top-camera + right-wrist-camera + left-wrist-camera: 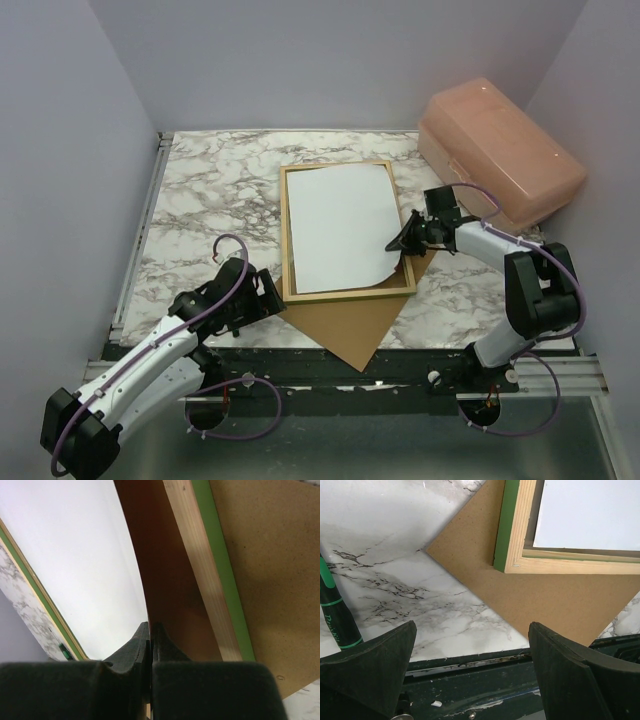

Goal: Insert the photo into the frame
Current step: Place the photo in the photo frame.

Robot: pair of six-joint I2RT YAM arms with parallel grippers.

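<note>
now | right hand [401, 240] pinches photo [340, 225] edge | lying in frame [345, 291]

My tabletop [200, 190] is white marble-patterned with grey veins, walled in on three sides. A brown backing board [350, 325] lies flat on it near the front edge, turned cornerwise – its nearest corner reaches past the marble over the dark front rail. The frame [349, 291] lies pale wood up and green face down, its near rail across the board and its far part on the bare marble. A pink plastic box [500, 155] sits at the far right corner. By my left side lies a green-and-black tool handle [335, 615] – only part of it shows.
</note>
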